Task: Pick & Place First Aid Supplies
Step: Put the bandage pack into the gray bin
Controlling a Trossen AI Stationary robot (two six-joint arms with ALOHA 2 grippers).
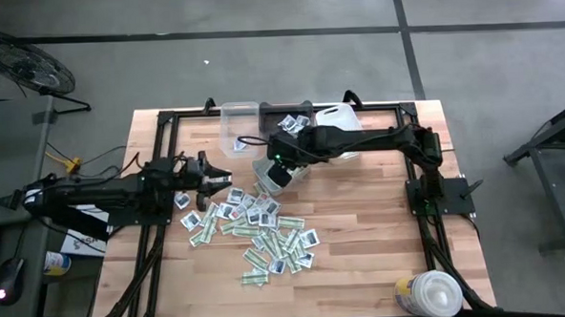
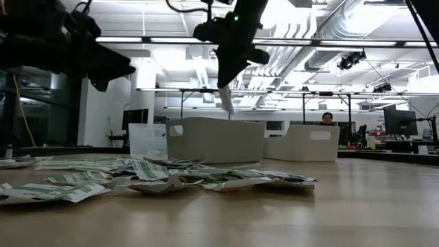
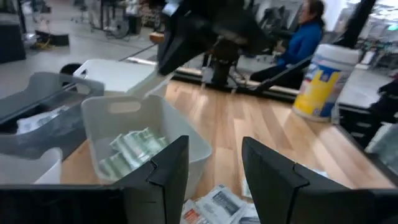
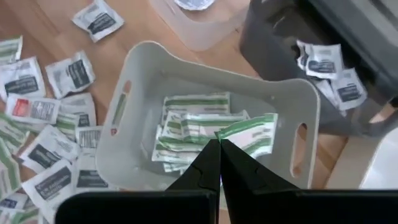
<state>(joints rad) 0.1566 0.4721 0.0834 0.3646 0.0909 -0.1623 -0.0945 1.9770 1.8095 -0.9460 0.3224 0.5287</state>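
We judge the packets as very light, thin and limp, a little slippery, so a pinch at one short edge is best. The right gripper [image 4: 219, 144] is closed on the end of a green-and-white strip [image 4: 247, 133], directly above the white bin [image 4: 127, 93] with more strips inside. The left gripper [image 3: 214, 165] hangs half open and empty, the loose pile of packets [image 1: 267, 231] just below and ahead of it.

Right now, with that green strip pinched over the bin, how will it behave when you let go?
The green strip in the right hand looks thin and light, so it will likely flutter rather than drop straight. It bends past the pinch, so it is probably floppy. It hangs above the white bin, so it should land inside.
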